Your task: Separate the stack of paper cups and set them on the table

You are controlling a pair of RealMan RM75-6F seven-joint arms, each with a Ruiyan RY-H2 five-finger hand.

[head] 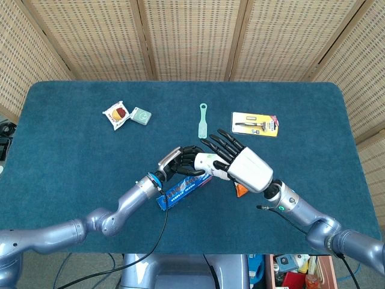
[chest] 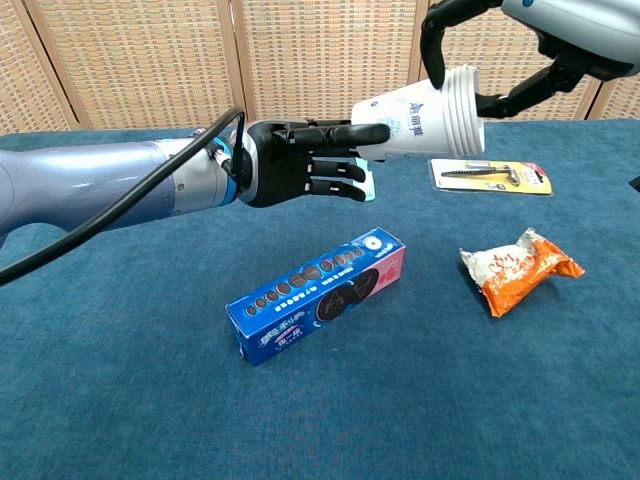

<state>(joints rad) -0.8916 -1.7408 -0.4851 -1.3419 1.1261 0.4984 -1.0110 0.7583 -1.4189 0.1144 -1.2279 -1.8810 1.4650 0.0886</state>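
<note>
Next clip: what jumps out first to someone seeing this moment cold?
The stack of paper cups lying sideways in mid-air above the middle of the table, its base end held by the left hand while the right hand reaches in at the rim end. Under them on the blue table lie a blue cookie box and, to its right, an orange snack packet.
</note>
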